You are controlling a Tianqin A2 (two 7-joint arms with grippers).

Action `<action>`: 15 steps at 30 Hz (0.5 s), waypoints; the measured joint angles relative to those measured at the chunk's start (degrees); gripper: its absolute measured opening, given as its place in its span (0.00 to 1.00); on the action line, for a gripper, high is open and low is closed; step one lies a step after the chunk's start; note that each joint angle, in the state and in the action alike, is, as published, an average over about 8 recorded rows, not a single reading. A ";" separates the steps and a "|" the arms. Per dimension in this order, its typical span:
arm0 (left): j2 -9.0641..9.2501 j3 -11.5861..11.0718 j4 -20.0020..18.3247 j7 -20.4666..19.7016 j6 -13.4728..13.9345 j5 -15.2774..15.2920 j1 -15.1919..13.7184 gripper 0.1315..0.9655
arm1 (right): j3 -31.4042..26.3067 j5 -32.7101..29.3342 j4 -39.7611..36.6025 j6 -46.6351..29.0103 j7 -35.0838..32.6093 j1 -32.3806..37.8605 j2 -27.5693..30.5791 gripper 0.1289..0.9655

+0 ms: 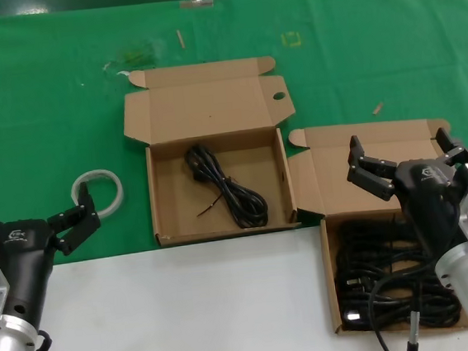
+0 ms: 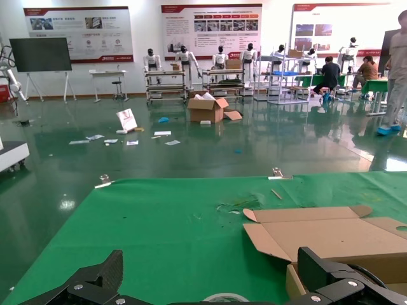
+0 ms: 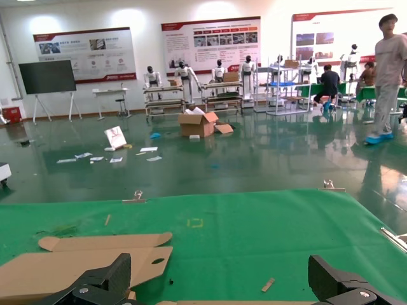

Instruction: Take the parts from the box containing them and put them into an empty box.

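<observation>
Cords (image 1: 393, 280) heaped in right-hand box (image 1: 333, 299), limp, tangly, light; best pinched mid-bundle. Right gripper (image 1: 402, 155) above, fingers apart. Left gripper (image 1: 31, 220) well left, fingers spread, empty.

My head camera looks steeply down on the worktop (image 1: 230, 308) from close above; both wrist cameras sit low, facing level across the green cloth (image 2: 159, 241) into the hall beyond; all three share the open box lid (image 1: 202, 104), seen near in each wrist view.
</observation>
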 joint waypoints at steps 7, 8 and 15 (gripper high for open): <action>0.00 0.00 0.00 0.00 0.00 0.00 0.00 1.00 | 0.00 0.00 0.00 0.00 0.00 0.00 0.00 1.00; 0.00 0.00 0.00 0.00 0.00 0.00 0.00 1.00 | 0.00 0.00 0.00 0.00 0.00 0.00 0.00 1.00; 0.00 0.00 0.00 0.00 0.00 0.00 0.00 1.00 | 0.00 0.00 0.00 0.00 0.00 0.00 0.00 1.00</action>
